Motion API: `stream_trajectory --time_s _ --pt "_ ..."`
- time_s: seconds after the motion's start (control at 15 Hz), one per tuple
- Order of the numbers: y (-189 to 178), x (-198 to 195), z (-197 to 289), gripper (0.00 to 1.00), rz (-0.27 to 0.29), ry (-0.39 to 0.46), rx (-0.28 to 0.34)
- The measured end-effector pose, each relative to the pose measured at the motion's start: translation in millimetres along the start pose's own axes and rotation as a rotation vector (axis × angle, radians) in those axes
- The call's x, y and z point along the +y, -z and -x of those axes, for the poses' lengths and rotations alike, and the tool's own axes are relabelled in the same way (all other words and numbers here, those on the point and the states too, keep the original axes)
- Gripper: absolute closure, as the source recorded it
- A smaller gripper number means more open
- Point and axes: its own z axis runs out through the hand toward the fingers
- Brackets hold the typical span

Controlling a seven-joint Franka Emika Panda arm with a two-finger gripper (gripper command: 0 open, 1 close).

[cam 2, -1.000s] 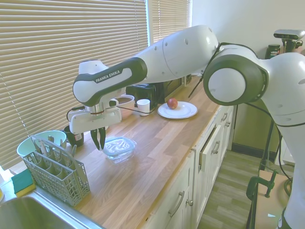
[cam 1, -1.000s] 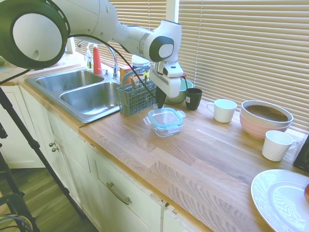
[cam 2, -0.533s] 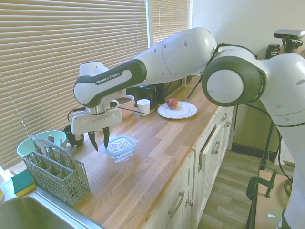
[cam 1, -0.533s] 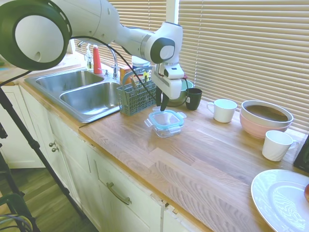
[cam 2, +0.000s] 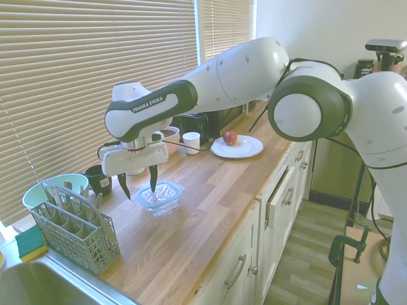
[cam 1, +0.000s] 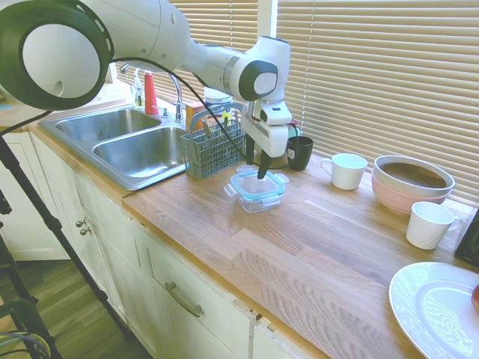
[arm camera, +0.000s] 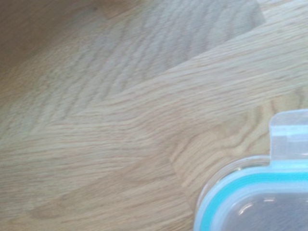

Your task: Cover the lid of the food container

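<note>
Near the middle of the first exterior view, the gripper (cam 1: 255, 166) is hanging fingers-down over the lid (cam 1: 257, 182), its two dark fingers (cam 1: 262, 166) spread apart and holding nothing. The lid, clear with a teal-blue rim, is sitting on top of the food container (cam 1: 258, 198), and the pair is resting on the wooden countertop (cam 1: 314, 247) just right of the grey cutlery basket (cam 1: 212, 152). In the second exterior view the gripper (cam 2: 137, 187) is showing left of centre; one finger is reaching down to about the lid's (cam 2: 159, 192) near edge, while the other is hanging just off its left side, though whether either is touching it is not clear. The food container (cam 2: 159, 202) is standing there to the right of the cutlery basket (cam 2: 73, 225). The wrist view is showing wood grain across most of the frame, with one rounded corner of the lid (arm camera: 255, 207) and a clear snap tab (arm camera: 291, 134) at the lower right. In the first exterior view a dark mug (cam 1: 300, 152), a white cup (cam 1: 348, 170) and a pink bowl (cam 1: 412, 183) are standing right of the container, a second white cup (cam 1: 429, 224) lies further right, a large white plate (cam 1: 438, 307) is filling the lower right corner, and the double sink (cam 1: 127, 142) is lying at the left.
</note>
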Motion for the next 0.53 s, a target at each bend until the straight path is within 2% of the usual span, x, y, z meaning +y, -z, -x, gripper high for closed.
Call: stream_trajectory --time_s 0.33,0.53 --pt "0.4 4.5 -14.5 0.0 -0.001 -0.019 0.008" --pt "5.1 8.3 -22.8 0.0 -0.025 -0.028 0.033"
